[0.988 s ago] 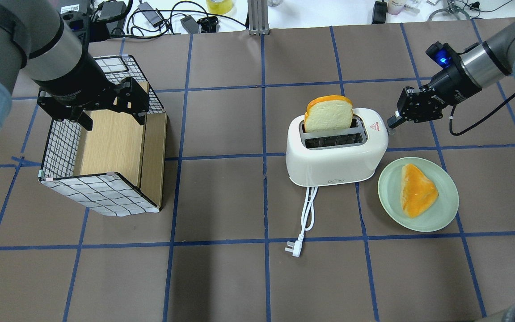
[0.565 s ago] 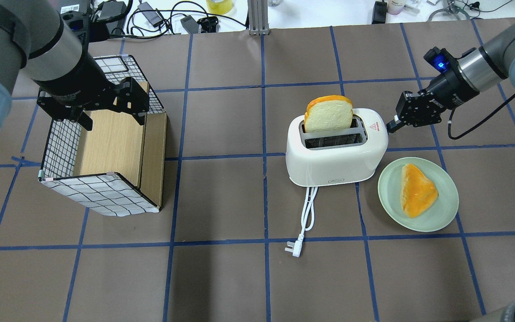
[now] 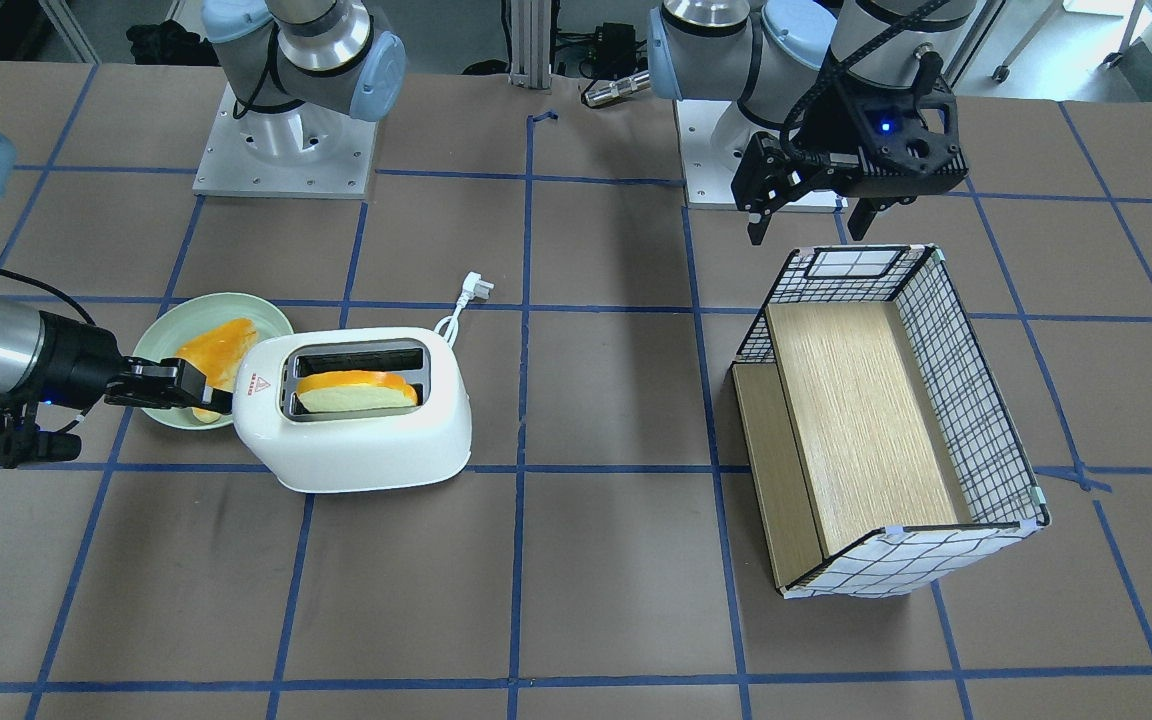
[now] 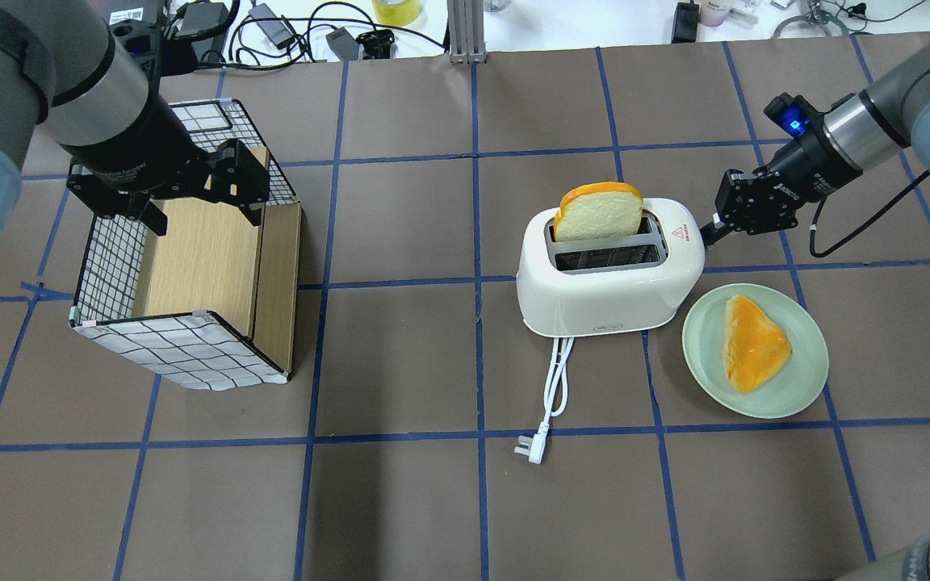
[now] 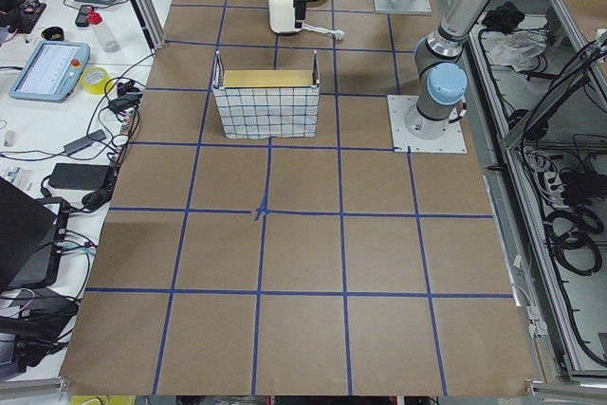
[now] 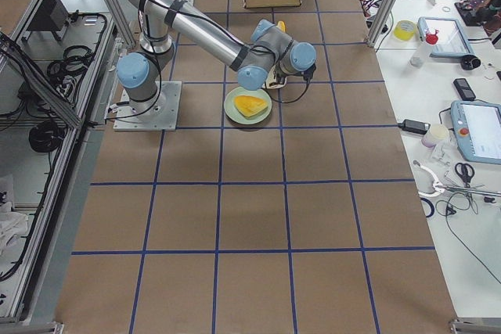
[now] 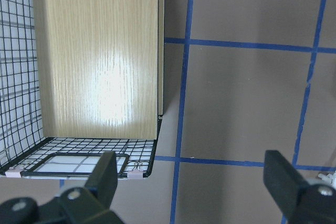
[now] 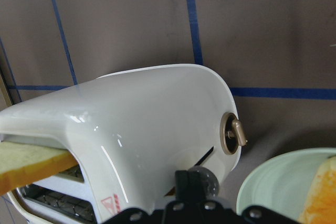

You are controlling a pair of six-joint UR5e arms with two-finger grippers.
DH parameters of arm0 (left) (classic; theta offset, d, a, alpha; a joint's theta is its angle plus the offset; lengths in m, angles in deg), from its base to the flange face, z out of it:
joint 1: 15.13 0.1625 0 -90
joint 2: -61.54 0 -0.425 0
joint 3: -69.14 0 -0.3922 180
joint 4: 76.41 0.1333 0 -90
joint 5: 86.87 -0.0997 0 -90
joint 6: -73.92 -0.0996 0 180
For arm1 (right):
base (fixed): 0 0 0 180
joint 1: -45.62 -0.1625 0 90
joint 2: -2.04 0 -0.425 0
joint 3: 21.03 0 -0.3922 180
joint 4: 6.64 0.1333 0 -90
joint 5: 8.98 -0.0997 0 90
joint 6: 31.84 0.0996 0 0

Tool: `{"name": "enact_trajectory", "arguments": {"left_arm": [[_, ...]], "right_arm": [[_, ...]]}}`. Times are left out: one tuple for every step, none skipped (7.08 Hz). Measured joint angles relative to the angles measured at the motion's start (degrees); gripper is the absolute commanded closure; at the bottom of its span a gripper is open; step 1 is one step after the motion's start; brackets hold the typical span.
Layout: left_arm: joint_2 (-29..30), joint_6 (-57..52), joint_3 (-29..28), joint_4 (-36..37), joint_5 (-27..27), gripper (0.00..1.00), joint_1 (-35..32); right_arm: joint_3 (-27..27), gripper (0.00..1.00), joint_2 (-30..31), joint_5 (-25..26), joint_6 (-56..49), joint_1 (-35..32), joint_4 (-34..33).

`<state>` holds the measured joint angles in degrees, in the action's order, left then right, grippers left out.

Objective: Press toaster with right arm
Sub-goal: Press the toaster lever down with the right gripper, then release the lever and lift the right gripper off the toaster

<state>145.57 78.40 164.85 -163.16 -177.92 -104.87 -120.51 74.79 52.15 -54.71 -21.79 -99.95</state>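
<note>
My right gripper (image 4: 709, 234) has its two fingers squeezed together, holding nothing. The tips touch the end of the toaster (image 4: 606, 282), right in front of me, where its lever is. A moment ago the bread (image 4: 598, 211) stood taller in its slot. Now it sits lower, and my tips have gone down too. I think the push is working but is not done, because the bread still sticks up. My left gripper (image 4: 205, 214) hangs far off over the basket (image 4: 182, 355), fingers apart.
</note>
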Motion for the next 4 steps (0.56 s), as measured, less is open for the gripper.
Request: {"name": "enact_trajectory", "arguments": {"left_arm": [[0.0, 0.0, 0.0, 0.0, 0.0, 0.00, 0.0], [0.0, 0.0, 0.0, 0.0, 0.0, 0.00, 0.0], [0.0, 0.0, 0.0, 0.0, 0.0, 0.00, 0.0], [0.0, 0.0, 0.0, 0.0, 0.0, 0.00, 0.0]], "right_arm": [[0.0, 1.00, -0.5, 0.7, 0.4, 0.0, -0.4], [0.0, 1.00, -0.9, 1.5, 0.7, 0.0, -0.7], [0.0, 1.00, -1.2, 2.1, 0.9, 0.0, -0.9], [0.0, 1.00, -1.5, 2.5, 0.9, 0.0, -1.1]]}}
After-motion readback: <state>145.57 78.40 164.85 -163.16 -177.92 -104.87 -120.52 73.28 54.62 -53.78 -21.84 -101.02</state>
